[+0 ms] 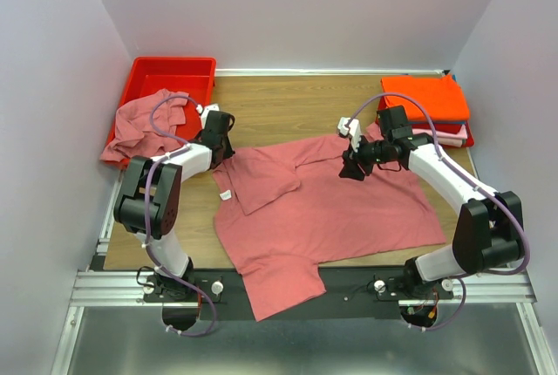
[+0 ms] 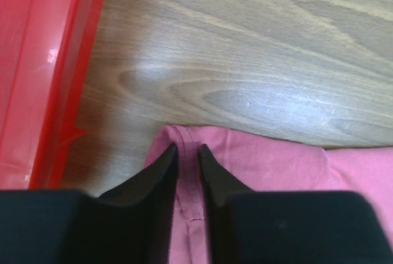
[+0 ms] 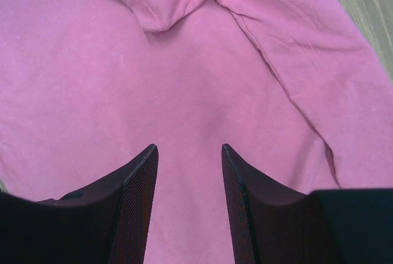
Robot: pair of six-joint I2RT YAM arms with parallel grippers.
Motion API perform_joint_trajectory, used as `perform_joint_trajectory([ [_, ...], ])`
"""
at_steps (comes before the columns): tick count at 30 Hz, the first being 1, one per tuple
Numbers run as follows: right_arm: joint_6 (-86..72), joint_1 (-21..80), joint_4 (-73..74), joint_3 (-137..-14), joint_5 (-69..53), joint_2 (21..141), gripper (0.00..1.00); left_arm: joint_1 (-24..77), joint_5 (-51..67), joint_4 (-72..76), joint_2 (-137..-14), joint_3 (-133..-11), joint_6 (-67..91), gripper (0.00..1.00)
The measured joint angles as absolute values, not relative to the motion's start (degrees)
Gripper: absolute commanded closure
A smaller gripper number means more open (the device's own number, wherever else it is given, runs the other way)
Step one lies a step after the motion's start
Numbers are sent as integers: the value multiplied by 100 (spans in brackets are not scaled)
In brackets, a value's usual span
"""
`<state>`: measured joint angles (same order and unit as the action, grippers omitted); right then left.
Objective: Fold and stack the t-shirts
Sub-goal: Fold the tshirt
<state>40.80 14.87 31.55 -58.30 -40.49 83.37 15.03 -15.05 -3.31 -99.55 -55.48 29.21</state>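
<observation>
A large rose-pink t-shirt (image 1: pixel 331 209) lies spread on the wooden table, its left sleeve folded inward and a small white tag (image 1: pixel 225 194) showing. My left gripper (image 1: pixel 220 146) is at the shirt's far left corner. In the left wrist view its jaws (image 2: pixel 187 150) are closed to a narrow gap on the hemmed edge of the shirt (image 2: pixel 258 166). My right gripper (image 1: pixel 353 167) is over the shirt's far right part. In the right wrist view it (image 3: pixel 187 148) is open and empty well above the pink cloth (image 3: pixel 184 67). A second rose-pink shirt (image 1: pixel 144 126) lies crumpled, spilling out of the bin.
A red plastic bin (image 1: pixel 174 74) stands at the far left corner; its wall also shows in the left wrist view (image 2: pixel 43 73). At the far right is a stack with a folded orange shirt (image 1: pixel 425 98) on a pale pink one (image 1: pixel 449 134). White walls enclose the table.
</observation>
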Motion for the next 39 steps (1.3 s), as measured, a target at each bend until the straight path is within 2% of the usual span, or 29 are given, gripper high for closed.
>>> perform_joint_trajectory([
  [2,4080,1487,3155,-5830,-4064,8337,47,1511,-1546,-336,-9955,-5548,2936,80],
  [4,4080,1487,3155,-5830,-4084,8337,47,1514,-1603,-353,-9955,-5551,2934,87],
  [9,4080,1487,3153,-5830,-4123,8337,47,1514,-1739,-447,-9955,-5551,2919,90],
  [23,4056,1382,3153,-5830,-4115,8337,47,1514,-2027,-683,-9780,-5463,2921,91],
  [39,3743,1225,3094,-5830,-3778,8488,47,1514,-2043,-792,-8949,-4842,3096,90],
])
